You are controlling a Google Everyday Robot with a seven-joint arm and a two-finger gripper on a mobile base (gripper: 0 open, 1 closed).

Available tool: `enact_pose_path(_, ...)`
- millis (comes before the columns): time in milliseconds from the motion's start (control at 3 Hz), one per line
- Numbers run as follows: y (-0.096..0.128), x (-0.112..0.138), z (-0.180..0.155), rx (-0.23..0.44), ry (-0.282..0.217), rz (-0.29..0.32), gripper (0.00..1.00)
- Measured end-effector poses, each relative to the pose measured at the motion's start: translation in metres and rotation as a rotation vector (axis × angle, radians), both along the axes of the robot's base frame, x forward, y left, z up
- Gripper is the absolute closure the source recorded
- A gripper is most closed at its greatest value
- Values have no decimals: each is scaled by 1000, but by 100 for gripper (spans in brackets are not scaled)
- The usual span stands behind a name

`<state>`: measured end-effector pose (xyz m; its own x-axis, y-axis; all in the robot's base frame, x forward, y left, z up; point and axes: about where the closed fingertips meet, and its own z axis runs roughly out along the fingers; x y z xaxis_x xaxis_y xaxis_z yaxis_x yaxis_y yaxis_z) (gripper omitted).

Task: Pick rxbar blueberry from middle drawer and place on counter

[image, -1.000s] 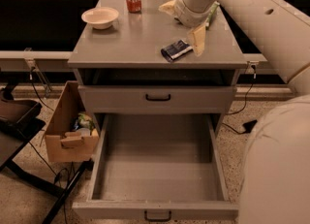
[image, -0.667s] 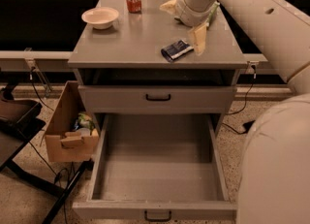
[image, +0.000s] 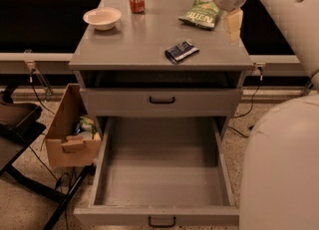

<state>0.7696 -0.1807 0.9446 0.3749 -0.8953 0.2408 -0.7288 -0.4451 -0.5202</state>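
Since the rxbar blueberry (image: 181, 51) lies flat on the counter (image: 129, 40), light, thin and crinkly, it is best pinched across its narrow middle, while the gripper (image: 233, 26) hangs at its 2 o'clock, wide open.

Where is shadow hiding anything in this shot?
Camera view: warm, dim light; the gap under the counter is black, the open drawer floor evenly lit, the bar dark but distinct; the pincer hangs over the counter's right rear.
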Motion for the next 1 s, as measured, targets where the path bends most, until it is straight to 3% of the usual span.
enact_pose_path(333, -55, -27, 48, -34, -35, -258, 0)
enact_pose_path(667, -80, -95, 97, -120, -49, -460, 0)
enact_pose_path(1000, -96, -175, 121, -169, -53, -649, 0)
